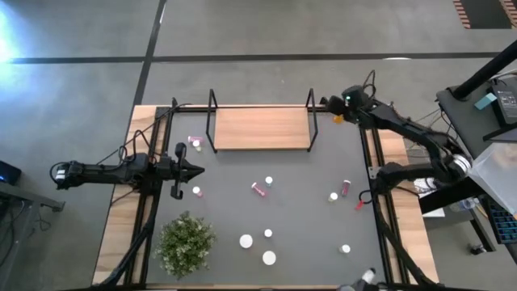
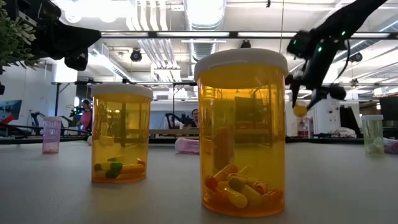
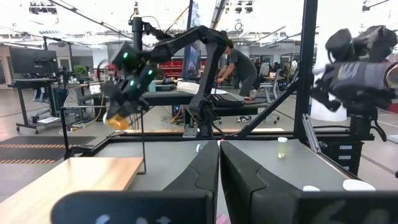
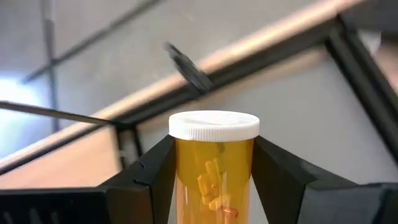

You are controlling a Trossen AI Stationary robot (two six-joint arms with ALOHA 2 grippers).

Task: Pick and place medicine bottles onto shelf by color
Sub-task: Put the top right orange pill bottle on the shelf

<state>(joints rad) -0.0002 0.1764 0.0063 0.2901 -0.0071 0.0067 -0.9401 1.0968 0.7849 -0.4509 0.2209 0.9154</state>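
Observation:
My right gripper (image 1: 339,115) hangs in the air just off the right end of the shelf (image 1: 261,128), shut on an orange medicine bottle (image 4: 214,177) with a white cap. The shelf is a light wooden board between black wire frames, at the table's far middle. Other medicine bottles stand or lie on the dark mat: pink ones (image 1: 195,142) (image 1: 260,189) (image 1: 346,187), white-capped ones (image 1: 245,241) (image 1: 269,259), and two orange ones close to the low camera (image 2: 121,134) (image 2: 242,134). My left gripper (image 1: 194,170) waits shut at the table's left, holding nothing. My right gripper pinches the orange bottle's body (image 4: 180,163) between its two fingers (image 4: 152,174), just below the white cap (image 4: 214,124). The cap end sticks out past the fingertips. The fingers slant downward. The bottle is lifted clear of the table (image 2: 300,110).
A green potted plant (image 1: 187,242) stands at the near left. A purple bottle (image 2: 51,135) and a pale bottle (image 2: 373,134) stand farther back in the low view. People and desks show in the room beyond the table.

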